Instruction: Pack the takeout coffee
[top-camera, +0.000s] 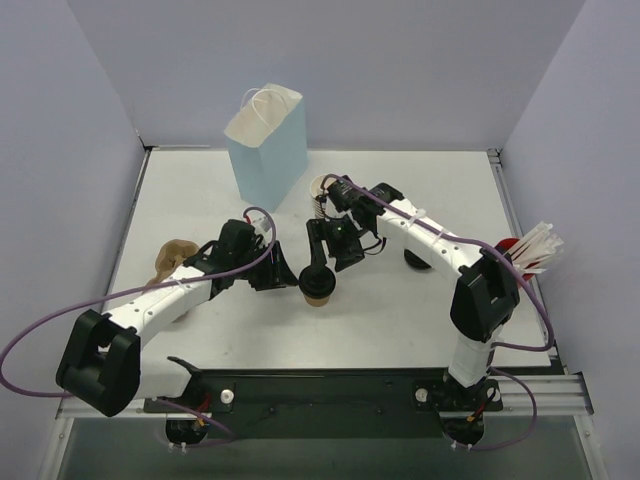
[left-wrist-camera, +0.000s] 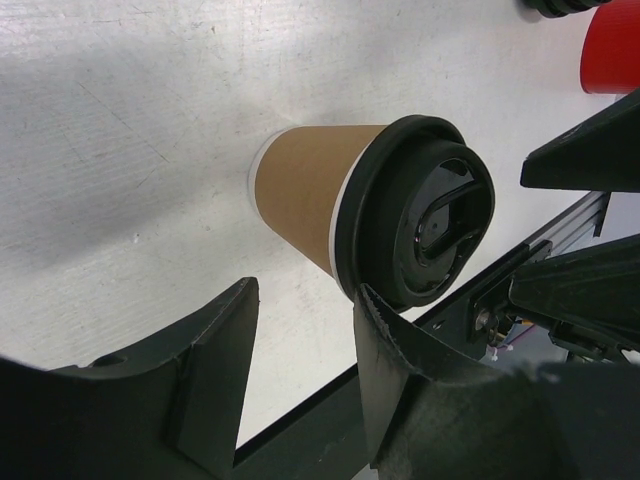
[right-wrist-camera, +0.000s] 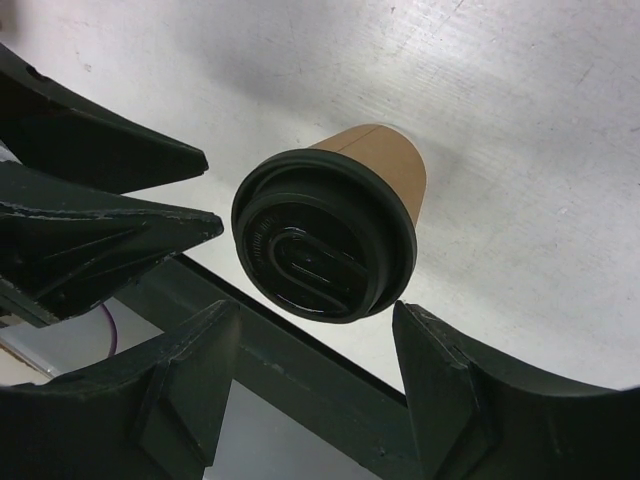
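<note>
This is a robotics lab test cell, not a home or shop. A white desk (top-camera: 400, 310) fills the middle of the frame, boxed in on three sides by plain, pale lavender walls (top-camera: 400, 60). Along the bottom edge a black metal rail (top-camera: 330, 385) carries two black-and-white robot arms (top-camera: 150, 305), with purple cables (top-camera: 40, 325) looping from them. The few café props look staged: a blue paper bag (top-camera: 268, 150) at upper centre and a takeout coffee (top-camera: 317, 285) mid-desk.

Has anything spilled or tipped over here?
Nothing stands out. The lidded coffee cup stands upright on the table with its lid on and no spill around it. The blue bag stands upright behind it.
</note>
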